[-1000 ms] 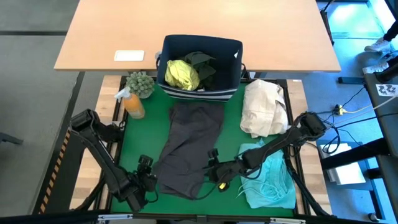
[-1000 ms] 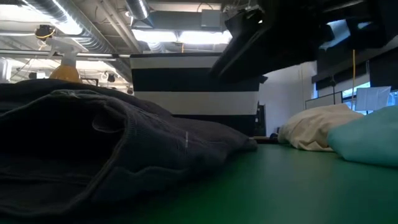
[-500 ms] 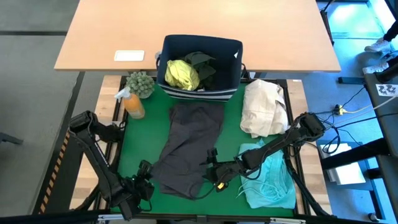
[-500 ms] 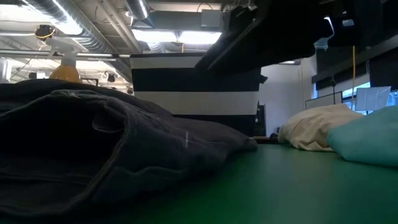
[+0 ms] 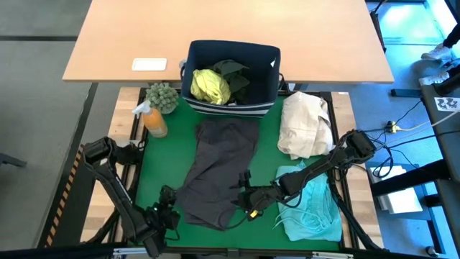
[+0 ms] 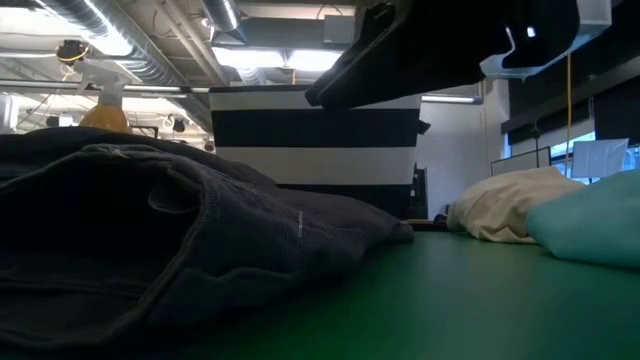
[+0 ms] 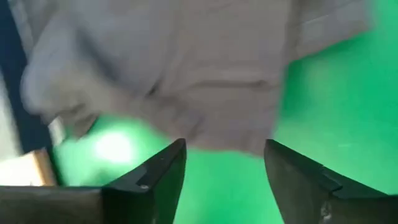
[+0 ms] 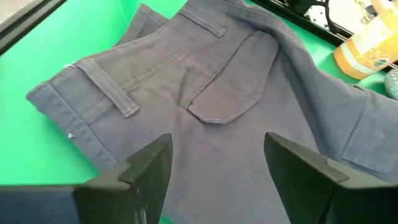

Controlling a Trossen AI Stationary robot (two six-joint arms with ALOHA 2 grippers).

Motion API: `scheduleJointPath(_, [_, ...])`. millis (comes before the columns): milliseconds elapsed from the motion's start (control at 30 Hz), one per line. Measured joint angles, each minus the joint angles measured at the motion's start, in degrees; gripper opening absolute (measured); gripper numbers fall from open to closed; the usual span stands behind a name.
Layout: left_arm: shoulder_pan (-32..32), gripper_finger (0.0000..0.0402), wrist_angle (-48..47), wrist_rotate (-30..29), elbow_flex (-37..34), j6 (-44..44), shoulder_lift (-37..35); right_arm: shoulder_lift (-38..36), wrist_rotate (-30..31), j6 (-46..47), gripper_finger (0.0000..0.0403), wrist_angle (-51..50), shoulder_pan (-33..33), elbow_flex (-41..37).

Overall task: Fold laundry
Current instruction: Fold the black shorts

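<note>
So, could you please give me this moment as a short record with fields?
mat: green
spread in the middle: grey trousers, waistband end towards the arms
left gripper: fingers open, empty, at the trousers' near left corner
right gripper: fingers open, empty, over the trousers' near right edge
right side: turquoise garment, cream bundle behind it
bin: yellow-green shirt and dark garment inside
left rear: orange spray bottle, small plant

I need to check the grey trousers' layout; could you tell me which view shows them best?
The high view: the grey trousers lie whole on the green mat. The right wrist view shows waistband and pocket, the left wrist view a blurred edge, the low view a dark mound.
</note>
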Motion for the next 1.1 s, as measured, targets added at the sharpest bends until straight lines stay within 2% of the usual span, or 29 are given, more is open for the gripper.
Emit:
scheduleJointPath(100, [-1.24,0.0240,-2.46,-2.95,0.00,-5.14,0.00,0.00,0.30,0.00,0.0254,0.10,0.00,0.00])
scheduleJointPath(233, [-3.36,0.0273,-2.48,-3.31,0.00,-8.49,0.00,0.00,1.74,-0.57,0.0254,0.13,0.00,0.00])
scheduleJointPath(333, [-5.40,0.0283,-3.22,-3.94,-0.67,-12.20,-0.03,0.00,1.83,-0.57,0.0254,0.14,0.00,0.00])
scheduleJointPath(467, [-8.10,0.0283,-3.04,-0.52,-5.49,-12.40,-0.04,0.00,1.80,-0.57,0.0254,0.35,0.00,0.00])
scheduleJointPath(567, [-8.95,0.0279,-0.75,-0.29,-9.45,-9.30,-0.04,0.00,1.80,-0.81,0.0254,0.73,0.00,0.00])
scheduleJointPath(667, [-8.60,0.0279,-0.12,-4.05,-11.65,-5.52,-0.04,0.00,1.80,-0.83,0.0254,1.35,0.00,0.00])
scheduleJointPath(767, [-7.81,0.0279,0.39,-7.91,-12.58,-0.85,-0.04,0.00,1.92,-1.00,0.0254,1.66,-0.04,0.00])
scheduleJointPath(933, [-5.86,0.0279,4.01,-10.75,-13.38,9.25,0.53,0.00,3.18,-1.05,0.0254,1.79,-0.11,0.00])
scheduleJointPath(1100, [-3.74,0.0279,12.29,-14.97,-13.33,17.88,2.04,0.00,3.27,-1.05,0.0254,1.81,-0.07,0.00])
